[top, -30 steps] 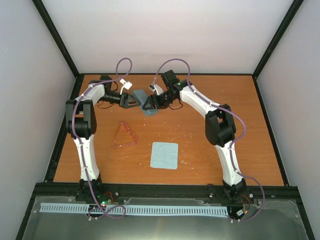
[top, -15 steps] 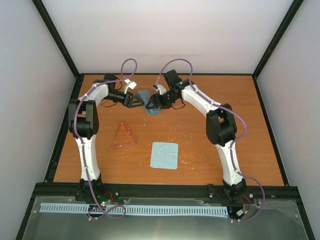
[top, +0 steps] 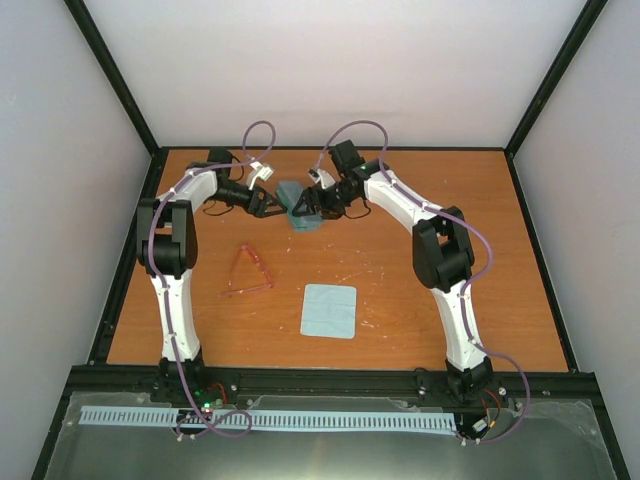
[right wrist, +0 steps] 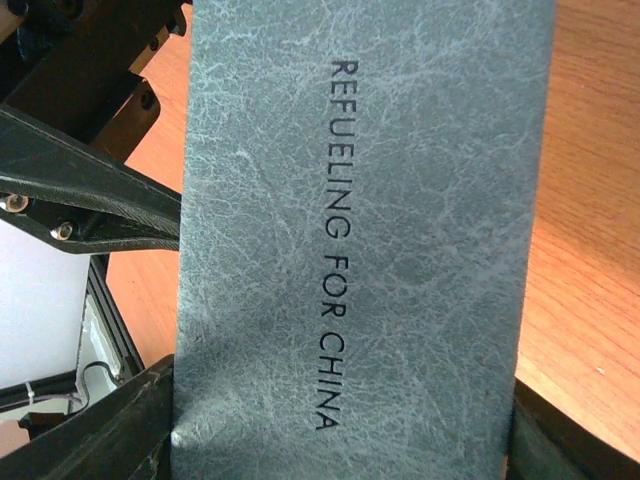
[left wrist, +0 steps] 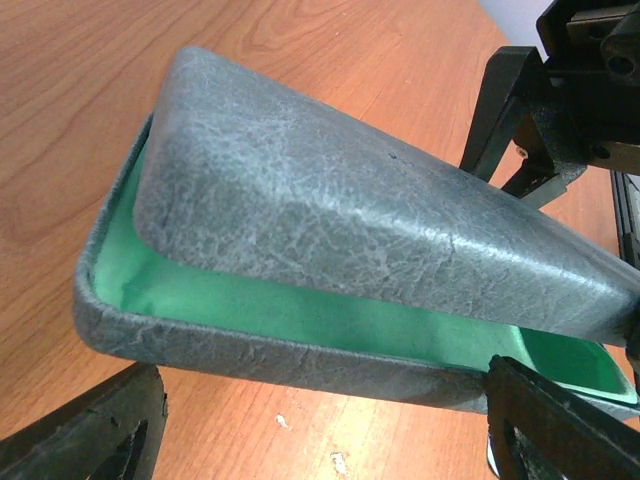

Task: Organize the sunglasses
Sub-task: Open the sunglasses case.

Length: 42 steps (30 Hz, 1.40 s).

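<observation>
At the orange wooden table's (top: 450, 300) far side, the oblong grey-blue, green-lined case (left wrist: 350, 210) is apparently being opened: its lid is clamped by the right gripper (right wrist: 340, 430), the left gripper (left wrist: 325, 425) spread wide alongside. Thin red-pink wire sunglasses (top: 256, 266), lying well apart, must be fetched next.

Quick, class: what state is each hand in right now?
Left hand: open, with the case just ahead of it.
Right hand: closed on the case.

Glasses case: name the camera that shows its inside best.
Left wrist. It sees the case from the side, lid partly raised, green lining showing. Right wrist shows only the lid's outer face with embossed lettering. Top external shows it small at the table's far side, interior unreadable.
</observation>
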Each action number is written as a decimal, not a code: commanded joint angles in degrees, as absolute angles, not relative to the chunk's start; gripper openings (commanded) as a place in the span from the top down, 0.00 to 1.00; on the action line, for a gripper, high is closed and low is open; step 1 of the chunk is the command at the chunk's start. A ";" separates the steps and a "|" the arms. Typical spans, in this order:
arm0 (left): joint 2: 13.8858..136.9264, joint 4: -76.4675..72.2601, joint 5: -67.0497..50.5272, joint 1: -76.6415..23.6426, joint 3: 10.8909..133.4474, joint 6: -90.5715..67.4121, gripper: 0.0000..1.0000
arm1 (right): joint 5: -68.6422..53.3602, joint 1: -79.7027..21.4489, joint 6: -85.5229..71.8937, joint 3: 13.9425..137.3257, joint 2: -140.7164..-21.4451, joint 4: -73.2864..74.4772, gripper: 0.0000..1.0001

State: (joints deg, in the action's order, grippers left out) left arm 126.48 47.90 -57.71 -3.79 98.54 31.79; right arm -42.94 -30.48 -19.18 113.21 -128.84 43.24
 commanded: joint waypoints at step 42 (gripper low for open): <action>133.52 44.76 -35.45 -13.45 98.61 32.87 0.15 | -62.03 -34.80 -21.91 109.94 -118.05 20.03 0.70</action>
